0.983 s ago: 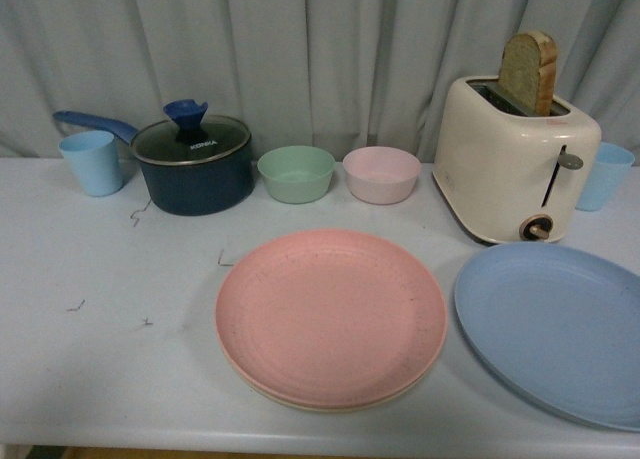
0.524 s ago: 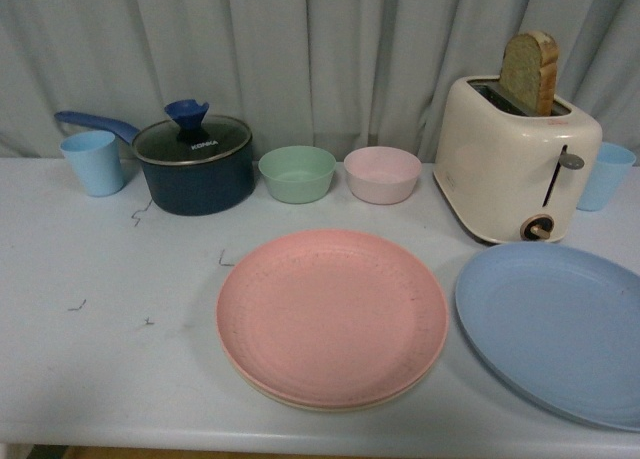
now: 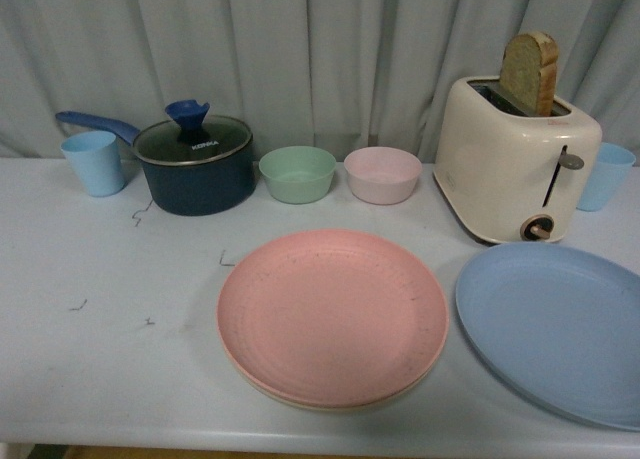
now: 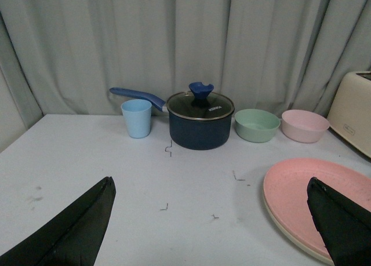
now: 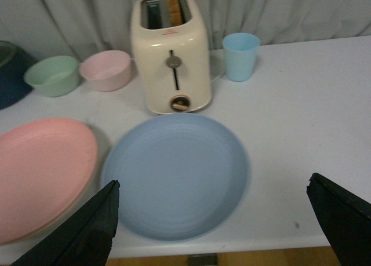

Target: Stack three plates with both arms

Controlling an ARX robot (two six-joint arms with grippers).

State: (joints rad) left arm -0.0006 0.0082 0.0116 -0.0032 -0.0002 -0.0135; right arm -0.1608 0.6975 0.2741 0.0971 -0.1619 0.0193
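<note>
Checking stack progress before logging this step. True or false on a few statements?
1. The pink plate lies on the beige plate. True.
2. The blue plate tops the stack. False: it lies alone on the table, to the right of the pink plate and in front of the toaster.
3. The toaster is empty. False: a slice of bread sticks out of it.
4. The left gripper and the right gripper are open and hold nothing. True.
5. The pot has its lid on. True.
</note>
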